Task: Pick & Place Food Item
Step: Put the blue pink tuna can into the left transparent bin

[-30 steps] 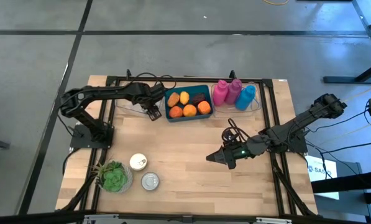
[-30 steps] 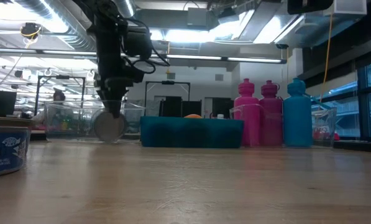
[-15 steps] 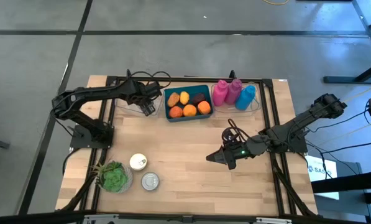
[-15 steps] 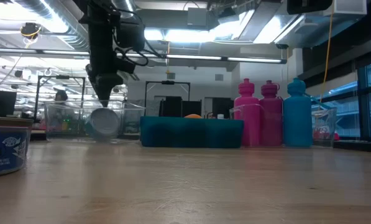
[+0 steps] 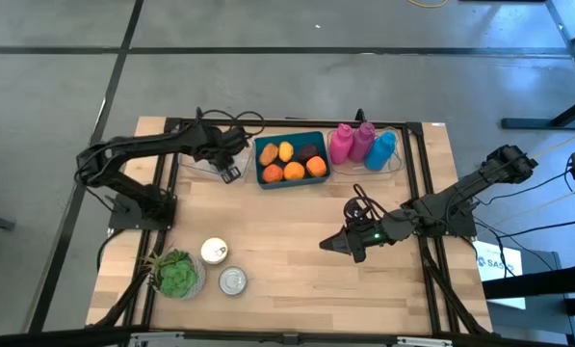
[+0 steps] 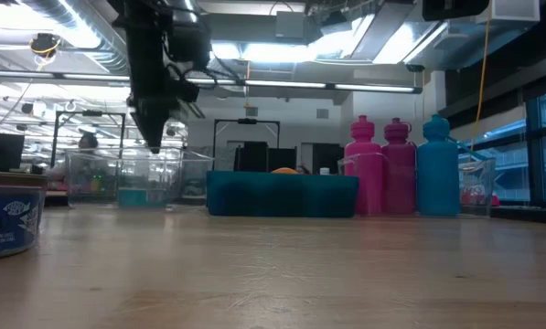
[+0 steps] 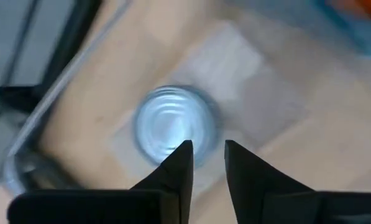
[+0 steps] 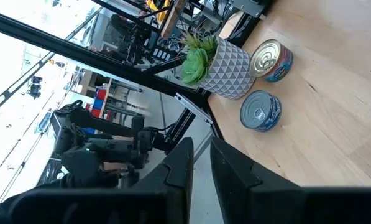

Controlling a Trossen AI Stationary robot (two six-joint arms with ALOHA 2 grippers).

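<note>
Can (image 7: pixel 173 127) sits in the clear bin (image 5: pixel 202 160) directly below the left tool (image 7: pixel 202 163), its fingers narrowly parted, empty.

Likely a robotics lab, exposed ceiling ducts (image 6: pixel 53 27), strip lights (image 6: pixel 346 88), wooden workbench (image 5: pixel 287 241), concrete floor (image 5: pixel 56 96)

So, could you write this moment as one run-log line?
left claw: above can in clear bin | right claw: idle, mid-table

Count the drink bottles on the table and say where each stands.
3, in a row at the table's far edge, right of the teal food tray: two pink bottles, then a blue bottle rightmost. None appears hidden.
</note>
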